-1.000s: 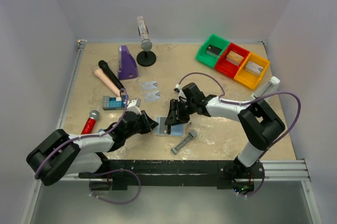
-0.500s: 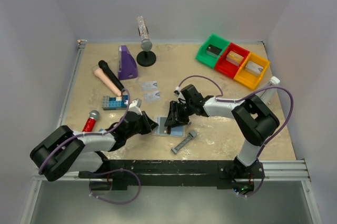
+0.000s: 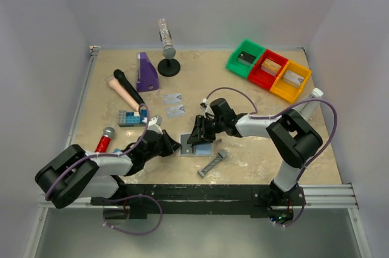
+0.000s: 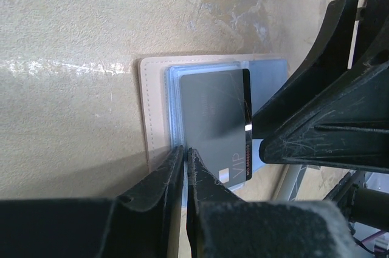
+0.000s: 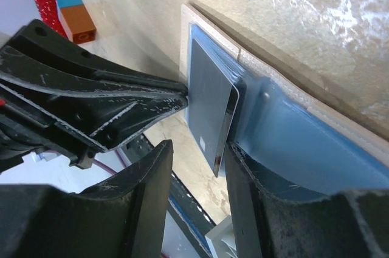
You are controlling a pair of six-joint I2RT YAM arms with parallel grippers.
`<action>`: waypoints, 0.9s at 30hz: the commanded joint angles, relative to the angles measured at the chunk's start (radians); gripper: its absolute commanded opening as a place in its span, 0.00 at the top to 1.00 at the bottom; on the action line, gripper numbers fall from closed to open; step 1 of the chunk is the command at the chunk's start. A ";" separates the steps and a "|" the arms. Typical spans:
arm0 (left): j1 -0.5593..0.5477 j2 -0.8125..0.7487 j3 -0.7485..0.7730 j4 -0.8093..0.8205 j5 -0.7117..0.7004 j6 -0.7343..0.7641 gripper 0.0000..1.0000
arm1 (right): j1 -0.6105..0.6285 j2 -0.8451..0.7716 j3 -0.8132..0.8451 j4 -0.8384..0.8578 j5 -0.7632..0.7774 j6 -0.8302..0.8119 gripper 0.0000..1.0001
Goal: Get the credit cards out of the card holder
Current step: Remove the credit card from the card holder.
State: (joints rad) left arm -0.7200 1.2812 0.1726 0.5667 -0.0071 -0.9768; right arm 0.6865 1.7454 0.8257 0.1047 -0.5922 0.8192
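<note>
Card holder (image 3: 205, 150) lies open on the table (image 3: 261, 94) near the front edge, between the two grippers. Two pale grey cards (image 3: 173, 97) lie well apart from it, farther back, already out. Top view: left gripper (image 3: 176, 146) meets the holder from its left and right gripper (image 3: 193, 142) stands over it, with the two very near each other. A grey bar tool (image 3: 213, 164) lies just beside the holder. Risk: with so little room, a sideways pull could knock one gripper into the other or nudge the tool. Left wrist view: the left jaws are pressed almost together, tips on the holder's near edge by the tan edging. Whether a panel lip sits between them I cannot tell. A black card (image 4: 213, 124) sits partly out of the blue-grey pocket. Risk: if these tips merely rest and slide, the holder travels with the card instead of staying down. Right wrist view: the right jaws are spread, straddling the card's raised free edge and not yet closed on it, and the card stands tilted off the panel. Risk: closing on so thin an edge may catch only a corner, so the card could slip, flex or snap back into the pocket. Closing too deep could catch the pocket lip too. Only one black card shows; any other is hidden.
</note>
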 commanded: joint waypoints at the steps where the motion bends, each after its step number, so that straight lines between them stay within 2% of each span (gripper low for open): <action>1: 0.002 -0.036 -0.010 0.019 0.001 0.001 0.88 | 0.001 0.008 -0.004 0.082 -0.040 0.024 0.56; 9: 0.002 -0.112 0.010 -0.042 -0.030 0.023 0.85 | -0.001 0.029 -0.002 0.078 -0.041 0.024 0.56; 16: 0.002 -0.057 0.045 -0.079 -0.031 0.029 0.86 | -0.001 0.029 0.006 0.081 -0.049 0.029 0.56; 20: 0.001 -0.080 0.041 -0.088 -0.036 0.023 0.85 | -0.002 0.028 0.007 0.069 -0.047 0.023 0.56; 25: 0.002 -0.149 0.073 -0.224 -0.076 0.055 0.68 | -0.002 0.023 0.010 0.056 -0.041 0.017 0.55; 27: 0.002 -0.164 0.076 -0.248 -0.093 0.058 0.64 | -0.002 0.025 0.012 0.056 -0.040 0.017 0.55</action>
State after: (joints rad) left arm -0.7204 1.1595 0.2016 0.3908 -0.0463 -0.9493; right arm 0.6861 1.7805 0.8257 0.1493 -0.6205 0.8375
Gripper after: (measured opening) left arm 0.321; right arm 0.447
